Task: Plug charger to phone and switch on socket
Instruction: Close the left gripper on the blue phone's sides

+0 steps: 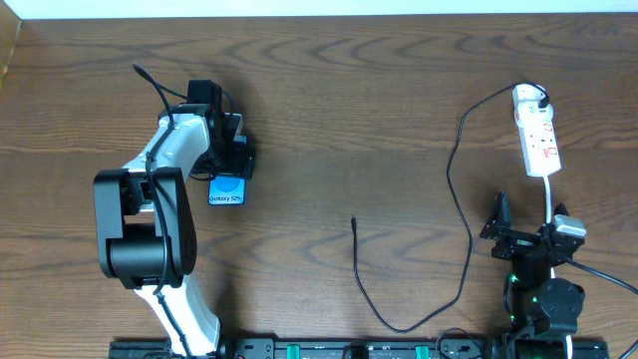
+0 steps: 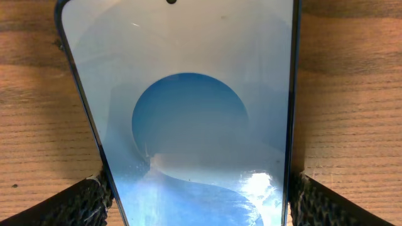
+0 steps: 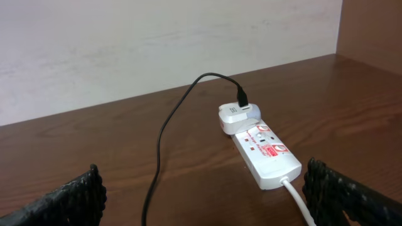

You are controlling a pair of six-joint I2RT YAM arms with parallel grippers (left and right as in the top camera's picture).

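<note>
The phone (image 1: 227,190) lies on the left part of the table, blue screen up; it fills the left wrist view (image 2: 188,113). My left gripper (image 1: 227,165) has a finger against each long edge of the phone (image 2: 200,204) and is shut on it. The charger cable (image 1: 461,214) runs from a white adapter in the socket strip (image 1: 537,135) down in a loop to its loose connector tip (image 1: 354,220) at mid-table. My right gripper (image 1: 526,239) is open and empty just in front of the strip (image 3: 267,154); the cable (image 3: 160,138) passes to its left.
The strip's white cord (image 1: 550,194) runs toward my right arm (image 3: 298,198). A pale wall (image 3: 157,44) stands behind the table's far edge. The arm bases sit along the front edge (image 1: 329,349).
</note>
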